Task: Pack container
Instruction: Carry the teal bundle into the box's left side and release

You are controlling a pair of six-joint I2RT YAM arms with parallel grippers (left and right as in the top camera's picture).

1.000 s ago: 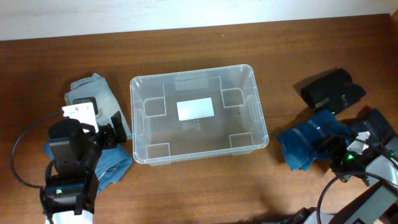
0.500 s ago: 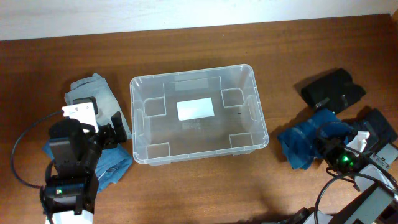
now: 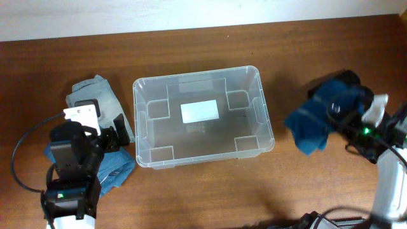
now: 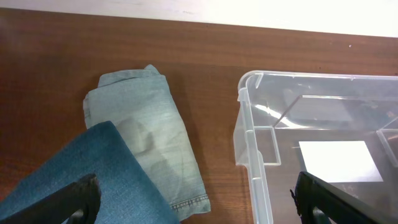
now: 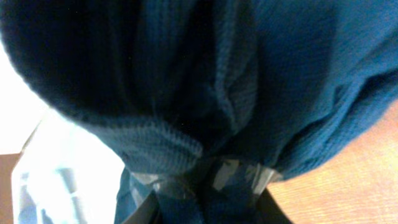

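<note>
Container (image 3: pixel 202 116) sitting in middle of table (image 3: pixel 191 197), nothing lying inside yet, only white label showing on bottom. Right gripper (image 3: pixel 353 124) clamping on dark blue knit garment (image 3: pixel 318 117), seeming to hold it off table, right of container and apart from rim. Left gripper (image 4: pixel 196 208) hanging with jaws wide apart, gripping nothing, over blue denim piece (image 4: pixel 93 180); pale denim piece (image 4: pixel 146 140) lying just beside. Black garment (image 3: pixel 348 77) peeking out at far right. Judging: packing barely beginning, all clothes waiting to go in.
</note>
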